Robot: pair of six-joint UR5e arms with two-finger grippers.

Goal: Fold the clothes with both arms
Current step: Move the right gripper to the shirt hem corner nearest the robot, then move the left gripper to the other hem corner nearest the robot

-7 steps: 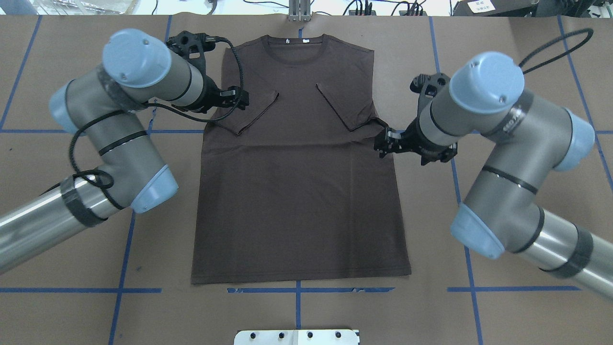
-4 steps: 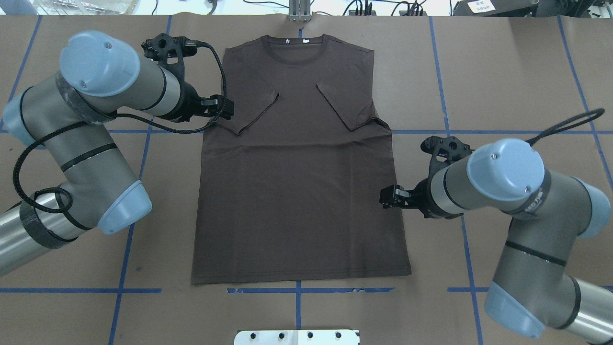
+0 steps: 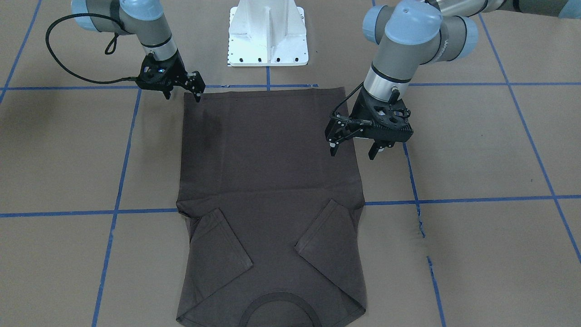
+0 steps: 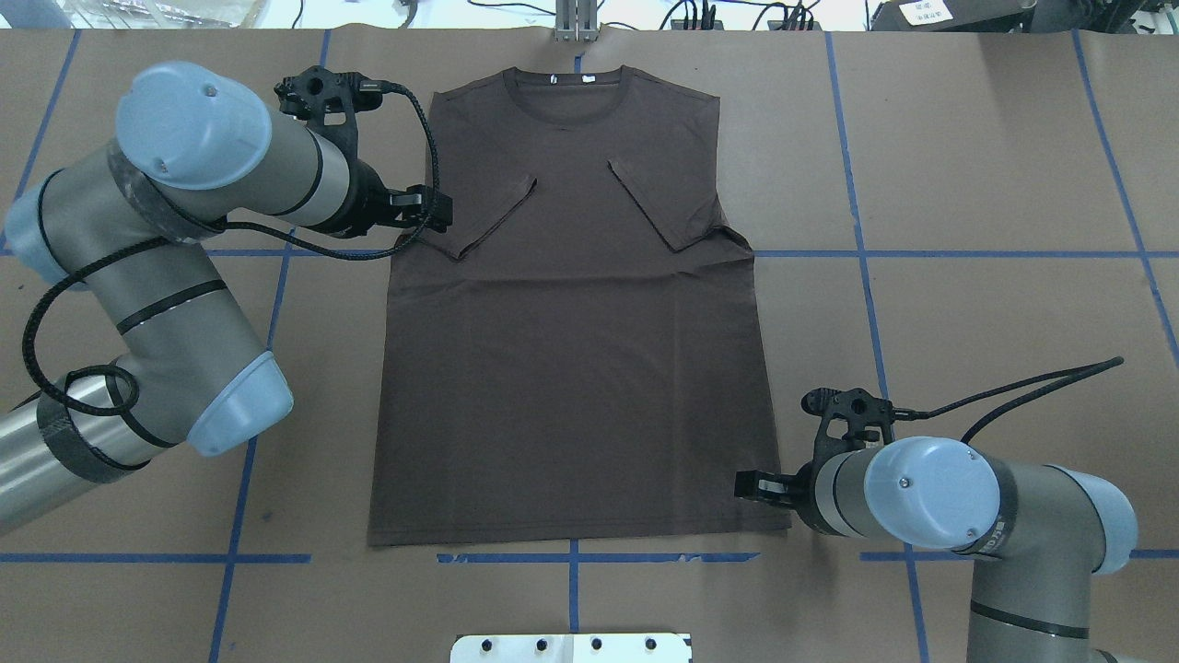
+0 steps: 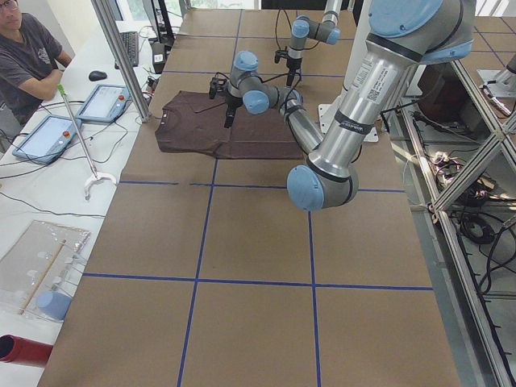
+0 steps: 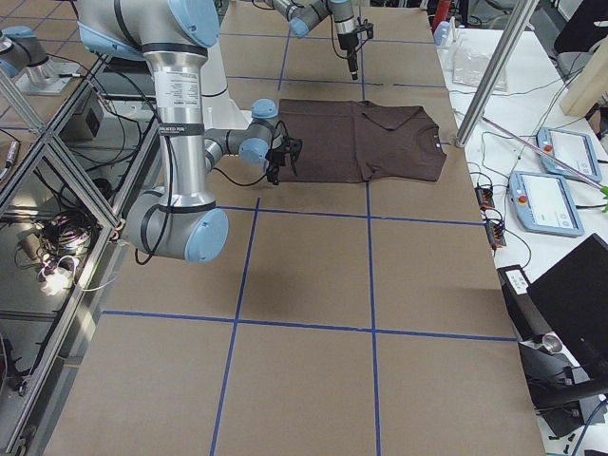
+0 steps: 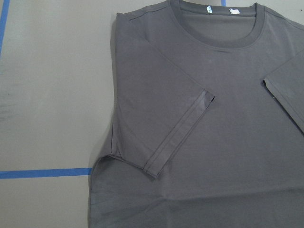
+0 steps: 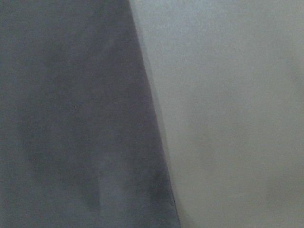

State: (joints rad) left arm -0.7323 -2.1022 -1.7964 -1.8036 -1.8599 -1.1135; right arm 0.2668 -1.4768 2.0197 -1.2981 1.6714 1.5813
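Seeing my right hand (image 3: 183,98) dropped from right sleeve (image 4: 668,210) to T-shirt (image 4: 571,368) hem corner | left hand (image 3: 352,156) parked by left sleeve (image 4: 488,219) | both wide, empty | hem grasp next, I'd guess

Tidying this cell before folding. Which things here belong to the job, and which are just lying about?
Job: dark brown short-sleeved T-shirt; black left gripper; black right gripper.
Lying about: white metal pedestal base; blue tape lines; pale tablet on the side bench.
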